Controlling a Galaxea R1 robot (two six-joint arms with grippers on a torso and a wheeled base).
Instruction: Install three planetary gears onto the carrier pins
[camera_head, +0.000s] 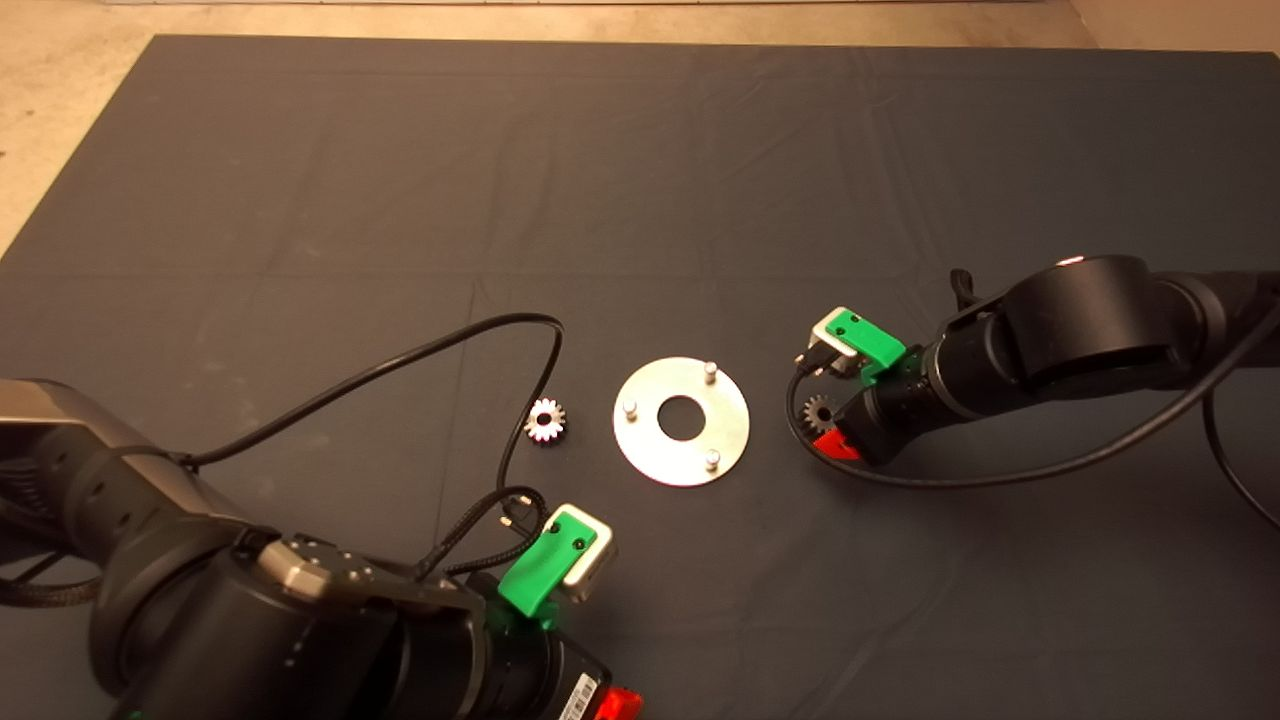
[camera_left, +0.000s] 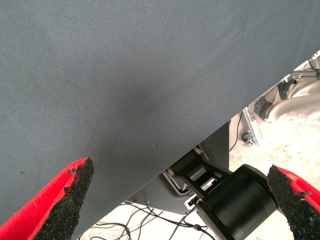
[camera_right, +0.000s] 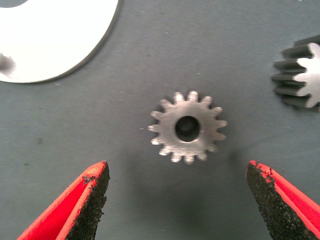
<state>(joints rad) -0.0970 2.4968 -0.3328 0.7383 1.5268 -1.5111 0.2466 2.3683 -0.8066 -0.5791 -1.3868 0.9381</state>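
Right tool (camera_right: 177, 200) spread wide over a gear (camera_right: 187, 127) — a second gear (camera_right: 300, 75) shows only at its wrist.

Dark mat (camera_head: 300, 200) bears disc (camera_head: 650, 455) and gears (camera_head: 545, 420) (camera_head: 819, 410)

Three bare carrier pins (camera_head: 710, 371) stand upright; two planetary gears (camera_head: 545, 420) lie flat on either side.

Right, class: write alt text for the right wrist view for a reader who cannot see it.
A small grey gear lies flat on the dark mat, ahead of the open right gripper. The shiny disc's edge and part of a second gear show at the corners.
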